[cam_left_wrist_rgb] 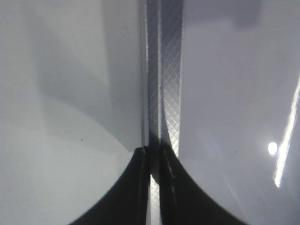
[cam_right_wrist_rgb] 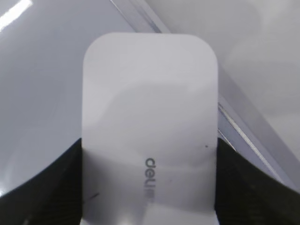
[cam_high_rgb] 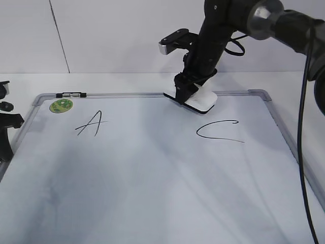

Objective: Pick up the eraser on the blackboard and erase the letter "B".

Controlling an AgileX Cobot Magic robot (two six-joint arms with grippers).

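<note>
At the blackboard's (cam_high_rgb: 264, 96) far edge, right claw (cam_high_rgb: 190, 96) gripping eraser (cam_high_rgb: 203, 99)

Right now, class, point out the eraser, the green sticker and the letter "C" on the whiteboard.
eraser (cam_right_wrist_rgb: 150, 117): right wrist view, middle of its white top.
green sticker (cam_high_rgb: 61, 105): exterior view, its centre.
letter "C" (cam_high_rgb: 199, 133): exterior view, left bend of the stroke.

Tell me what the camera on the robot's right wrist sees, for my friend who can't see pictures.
A white eraser with rounded corners fills the middle of the view, held between the two dark fingers of the right gripper. Small grey lettering runs along its top. Beneath it lies the blackboard, really a white board, with its grey frame slanting across the upper right.
</note>
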